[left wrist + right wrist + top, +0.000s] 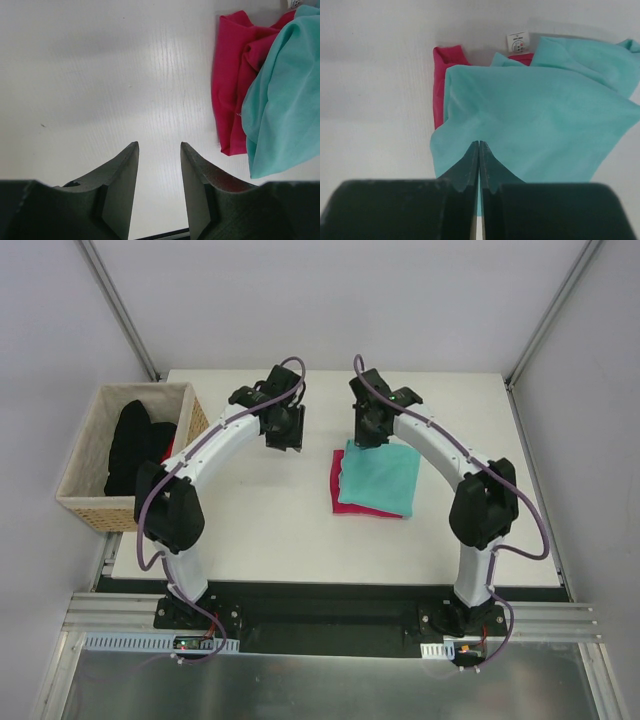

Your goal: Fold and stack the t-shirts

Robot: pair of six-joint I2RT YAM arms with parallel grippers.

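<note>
- At mid-table, right of centre: teal t-shirt folded flat on top of pink t-shirt, pink showing only along the left and near edges from above, white neck label peeking out beside the teal in the right wrist view.
- Stack so far judged close to done, yet loose: teal edges rumpled and not squared with the pink below.
- Over the pile's far edge, near its left corner: right gripper, fingers pressed together, tips above the teal fabric; impossible to tell whether a thread of cloth sits caught between them.
- Chief hazard: lifting away with fabric snagged, pulling the top fold open or sliding the teal layer off the pink.
- Second hazard: pressing down or sweeping sideways with closed fingers, wrinkling both layers and dragging the pile across the smooth table.
- Just left of the pile, over bare tabletop: left gripper, fingers spread partway, holding nothing; near enough to clip the pink edge on any inward swing.
- Off the table's left edge, well apart: wicker basket with black garment, likely part of the job, with more t-shirts to fold and stack.
</note>
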